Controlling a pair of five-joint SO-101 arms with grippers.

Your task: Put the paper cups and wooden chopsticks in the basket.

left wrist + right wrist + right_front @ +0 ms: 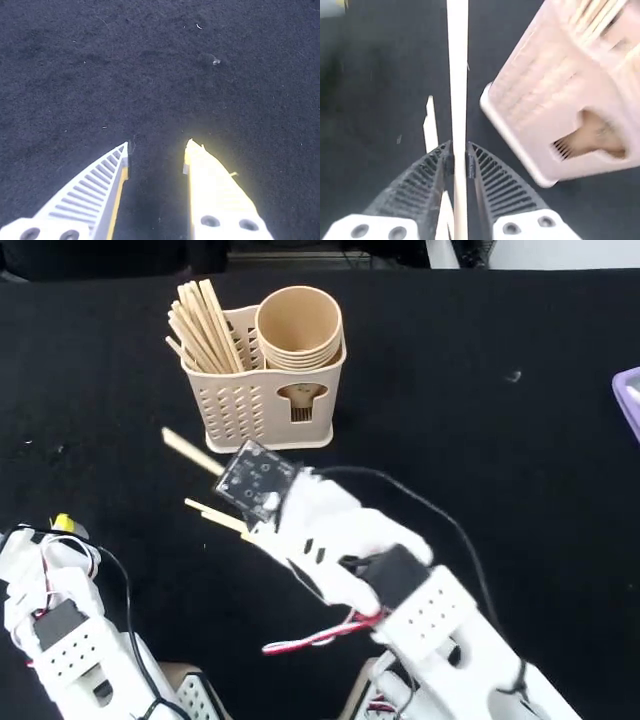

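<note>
Counter: black, and it carries everything you are working with.
Basket: upright on the counter.
Right end effector: just in front of the basket, clamped on one held chopstick.
Left end effector: well apart from the basket, fingers parted, holding nothing.
Paper cups: stacked in one basket compartment.
Bundled chopsticks: in the other compartment.
Loose chopsticks: lying below your held one.
</note>
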